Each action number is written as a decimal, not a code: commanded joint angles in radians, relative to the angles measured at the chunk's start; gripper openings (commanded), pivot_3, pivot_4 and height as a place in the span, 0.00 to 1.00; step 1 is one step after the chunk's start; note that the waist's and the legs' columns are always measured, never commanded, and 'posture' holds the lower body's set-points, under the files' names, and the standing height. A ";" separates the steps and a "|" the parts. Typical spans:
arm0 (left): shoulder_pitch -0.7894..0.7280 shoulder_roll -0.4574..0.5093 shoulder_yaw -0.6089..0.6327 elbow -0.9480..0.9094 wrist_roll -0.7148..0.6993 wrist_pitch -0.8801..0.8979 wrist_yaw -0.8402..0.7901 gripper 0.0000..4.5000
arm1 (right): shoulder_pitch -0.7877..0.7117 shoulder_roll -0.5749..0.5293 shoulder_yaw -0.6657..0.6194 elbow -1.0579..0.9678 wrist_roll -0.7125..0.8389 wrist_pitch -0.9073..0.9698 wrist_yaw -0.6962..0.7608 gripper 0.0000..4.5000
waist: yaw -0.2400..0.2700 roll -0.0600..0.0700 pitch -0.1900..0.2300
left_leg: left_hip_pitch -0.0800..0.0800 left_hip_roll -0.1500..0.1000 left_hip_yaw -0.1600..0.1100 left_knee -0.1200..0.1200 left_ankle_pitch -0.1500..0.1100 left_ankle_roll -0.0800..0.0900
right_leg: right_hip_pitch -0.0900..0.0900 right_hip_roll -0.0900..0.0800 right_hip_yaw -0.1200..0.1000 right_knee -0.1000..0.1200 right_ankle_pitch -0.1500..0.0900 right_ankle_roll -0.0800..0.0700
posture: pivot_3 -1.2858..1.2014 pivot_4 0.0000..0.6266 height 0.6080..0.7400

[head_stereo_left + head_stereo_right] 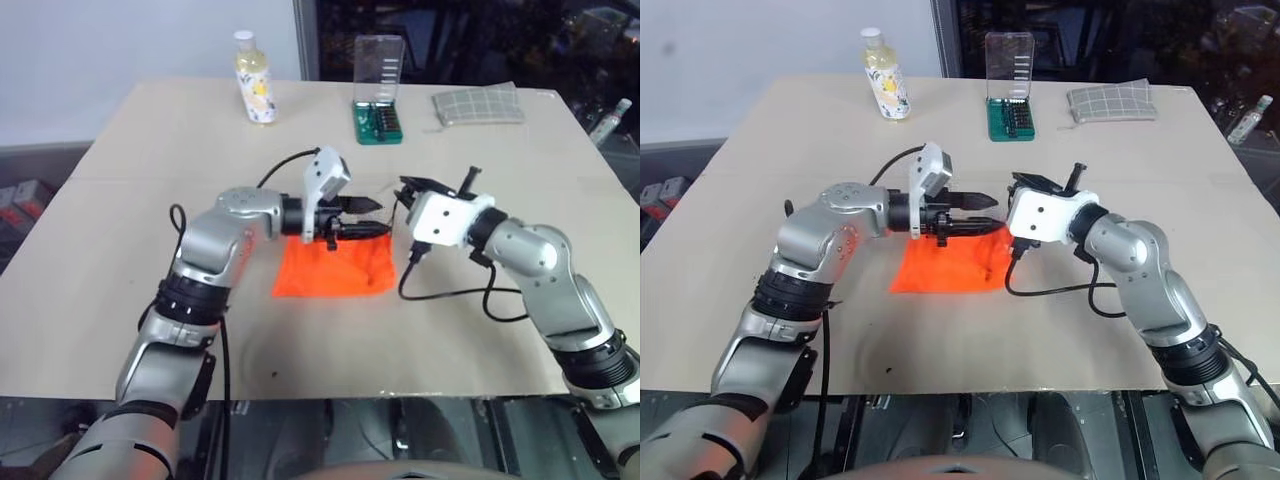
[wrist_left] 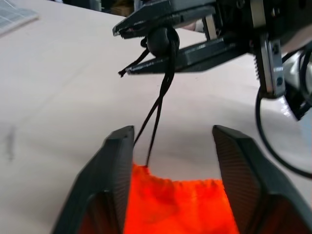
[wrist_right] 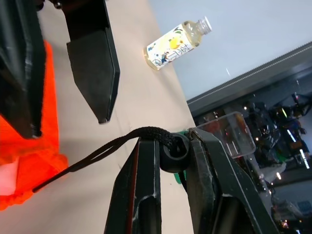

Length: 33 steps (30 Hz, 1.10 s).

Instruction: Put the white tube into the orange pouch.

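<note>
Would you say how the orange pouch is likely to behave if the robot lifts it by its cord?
The orange pouch looks like thin, wrinkled fabric, so it would probably sag. Its gathered mouth would likely cinch tighter, because the right gripper is clamped on the cord's black toggle.

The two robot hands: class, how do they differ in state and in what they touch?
The left hand is open, its fingers either side of the orange pouch mouth; the right hand is shut on the pouch's black cord stopper. The left hand grips nothing; the right hand pulls the cord taut. Both have black fingers.
</note>
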 commanded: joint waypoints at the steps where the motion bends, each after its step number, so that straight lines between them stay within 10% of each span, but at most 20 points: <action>1: -0.033 -0.052 -0.026 0.033 0.054 -0.076 0.025 0.52 | -0.011 0.004 -0.031 -0.033 0.009 -0.001 -0.007 0.05 | 0.003 0.000 0.000 | 0.000 0.000 0.000 0.000 0.000 0.000 | 0.000 0.000 0.000 0.000 0.000 0.000 | 0.52 0.24 1.00; 8: -0.083 -0.174 -0.039 0.173 0.103 -0.159 0.034 0.52 | -0.014 0.019 -0.020 -0.037 0.009 0.010 -0.002 0.05 | 0.008 0.000 0.000 | 0.000 -0.001 0.000 0.000 0.000 0.000 | 0.000 0.000 0.000 0.000 0.000 0.001 | 0.52 0.24 1.00; 11: -0.091 -0.180 -0.012 0.174 0.085 -0.139 0.021 0.24 | -0.003 0.023 -0.025 -0.048 0.020 0.051 0.011 0.05 | 0.003 0.000 0.000 | 0.000 -0.001 0.000 0.000 0.000 0.000 | 0.000 0.001 0.000 0.000 0.001 0.001 | 0.52 0.24 1.00; 13: -0.091 -0.170 0.012 0.163 0.062 -0.119 0.007 0.02 | 0.001 0.029 -0.038 -0.054 0.032 0.075 0.008 0.31 | -0.001 0.000 0.000 | 0.000 0.000 0.000 0.000 0.000 0.000 | 0.000 0.001 0.000 0.000 0.001 0.001 | 0.52 0.24 1.00; 19: -0.127 -0.131 0.098 0.172 -0.012 -0.048 -0.029 0.00 | 0.047 0.078 -0.101 -0.106 0.070 0.219 -0.035 0.85 | -0.004 0.000 0.000 | 0.000 0.000 -0.001 0.000 0.000 0.000 | 0.000 0.001 0.000 0.000 0.001 0.001 | 0.52 0.24 1.00; 33: -0.176 -0.027 0.125 0.164 -0.121 0.058 -0.238 0.00 | 0.158 0.252 -0.127 -0.125 0.266 0.348 -0.100 0.85 | -0.008 0.000 0.000 | 0.000 0.001 -0.001 0.001 0.000 0.000 | 0.000 0.002 -0.001 0.001 0.000 0.001 | 0.52 0.24 1.00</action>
